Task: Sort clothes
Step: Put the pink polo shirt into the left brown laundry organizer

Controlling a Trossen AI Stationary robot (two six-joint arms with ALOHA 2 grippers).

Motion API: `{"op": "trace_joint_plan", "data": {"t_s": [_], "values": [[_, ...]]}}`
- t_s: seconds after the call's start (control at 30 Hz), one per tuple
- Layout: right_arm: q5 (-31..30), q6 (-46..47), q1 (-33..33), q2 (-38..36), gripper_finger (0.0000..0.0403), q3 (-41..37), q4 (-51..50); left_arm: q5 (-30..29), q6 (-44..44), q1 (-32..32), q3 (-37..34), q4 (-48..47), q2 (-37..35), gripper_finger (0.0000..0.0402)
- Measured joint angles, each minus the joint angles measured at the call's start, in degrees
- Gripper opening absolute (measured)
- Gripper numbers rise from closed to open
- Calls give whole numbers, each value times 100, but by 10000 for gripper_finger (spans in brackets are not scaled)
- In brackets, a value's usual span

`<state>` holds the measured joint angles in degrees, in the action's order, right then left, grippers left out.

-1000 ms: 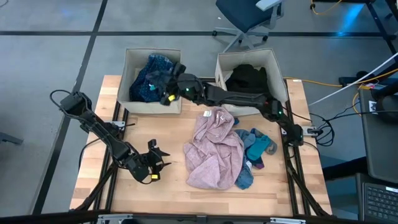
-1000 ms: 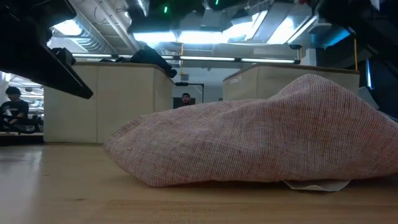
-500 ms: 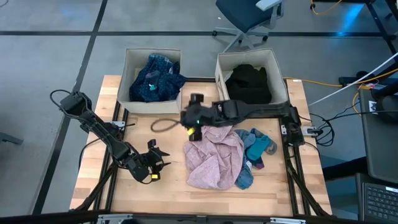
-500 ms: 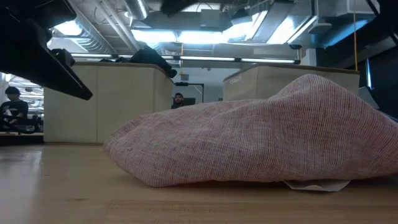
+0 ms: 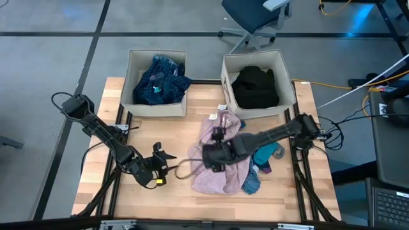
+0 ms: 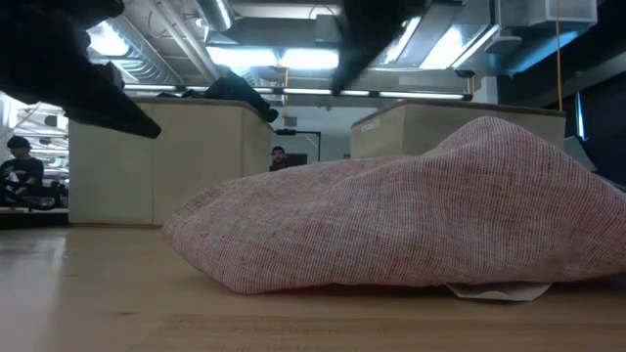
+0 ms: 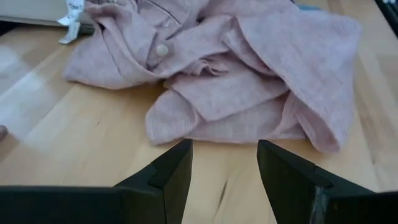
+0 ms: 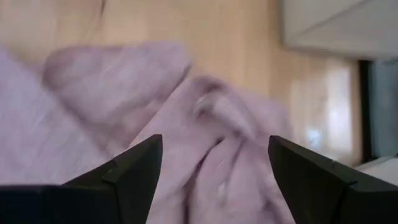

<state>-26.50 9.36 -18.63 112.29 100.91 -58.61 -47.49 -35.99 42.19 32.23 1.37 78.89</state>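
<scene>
the right pincer (image 5: 215, 155) hovers with fingers spread wide over the pink shirt (image 5: 223, 167), which lies crumpled mid-tabletop (image 5: 153, 131), holding nothing. teal socks (image 5: 265, 151) lie just beside the shirt. the left pincer (image 5: 163, 162) waits open near the shirt's edge, empty. dark blue clothes (image 5: 158, 80) fill the left bin (image 5: 132, 71); black ones (image 5: 255, 86) fill the right bin (image 5: 225, 70).

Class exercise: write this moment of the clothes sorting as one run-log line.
right gripper: open, over pink shirt | left gripper: open, waiting beside it | left bin: blue garment | right bin: black garment
</scene>
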Motion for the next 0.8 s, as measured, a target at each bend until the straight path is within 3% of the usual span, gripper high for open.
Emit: {"op": "trace_joint_plan", "data": {"t_s": [0.23,0.5,0.7,0.8], "values": [[-175,1343,-697,-1116,293,-1985,484,-34,-130,-164,-2,310,2,172],[-630,2778,-1379,-2050,293,-3876,2001,69,-77,-666,-2,893,2,172],[-118,2927,-1563,-1957,293,-4504,3403,457,461,-856,-2,1407,116,172],[66,2933,-1549,-1959,293,-4491,3635,620,736,-871,0,1807,311,172]]}}
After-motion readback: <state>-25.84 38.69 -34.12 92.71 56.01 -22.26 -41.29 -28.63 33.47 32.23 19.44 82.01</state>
